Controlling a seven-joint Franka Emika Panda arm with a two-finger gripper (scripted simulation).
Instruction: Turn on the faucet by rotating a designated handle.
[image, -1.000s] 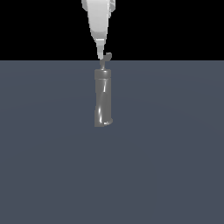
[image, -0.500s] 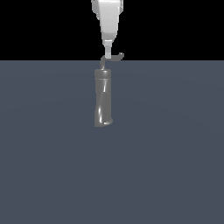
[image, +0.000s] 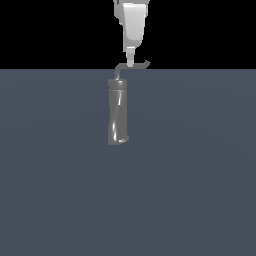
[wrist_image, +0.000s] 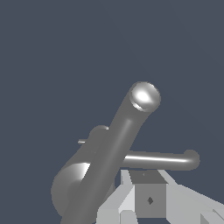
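The faucet (image: 118, 112) is a glossy dark grey column standing upright in the middle of the exterior view. From its top a thin rod bends into the handle (image: 136, 65), which reaches toward the exterior view's right and ends in a small upturned tip. My gripper (image: 130, 62) comes straight down from above, its narrow tip resting on the handle about midway along. Its fingers look shut, with nothing held between them. In the wrist view the handle (wrist_image: 162, 160) lies just beyond my gripper (wrist_image: 141, 204), and the faucet (wrist_image: 114, 148) stretches away beside them.
A flat, dark blue-grey floor (image: 200, 190) spreads around the faucet, with a black background above it. No other objects show.
My gripper has shifted toward the exterior view's right. The handle has swung with it, its tip now reaching farther right than before.
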